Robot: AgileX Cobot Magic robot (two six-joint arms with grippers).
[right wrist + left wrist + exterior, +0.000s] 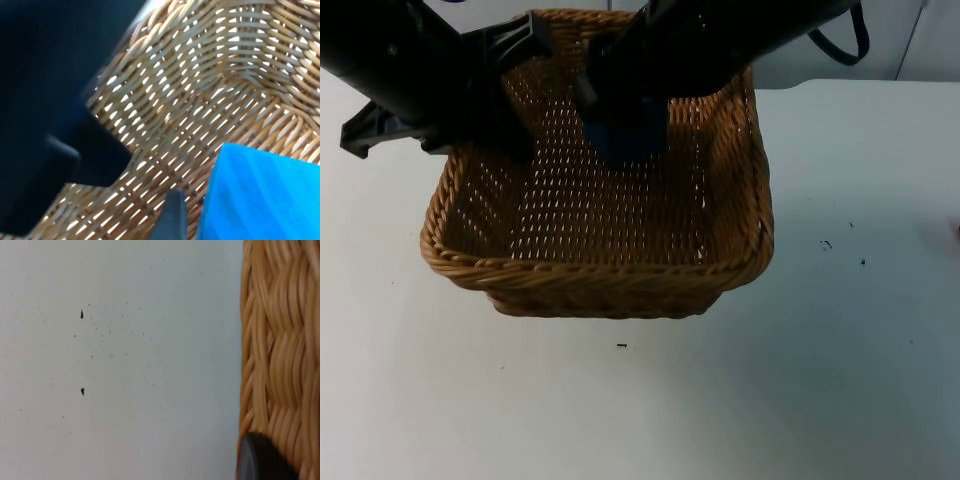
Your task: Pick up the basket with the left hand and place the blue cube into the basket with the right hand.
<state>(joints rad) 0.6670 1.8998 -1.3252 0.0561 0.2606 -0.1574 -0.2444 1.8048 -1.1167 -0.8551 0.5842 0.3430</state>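
Basket (600,270), gripped at its rim by the left tool (515,45) above the counter (840,380), receives the blue cube (625,135) clamped in the right tool (620,110).

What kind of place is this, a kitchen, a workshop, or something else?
Probably a robot lab bench: a bare white table, two black arms, and props only, a wicker basket and a blue cube.

There is one woven tan wicker basket (620,270), rectangular in shape. One bright blue cube (625,135) sits inside it. Two black robot arms reach in over one white worktop (840,380), with one hand on each arm.
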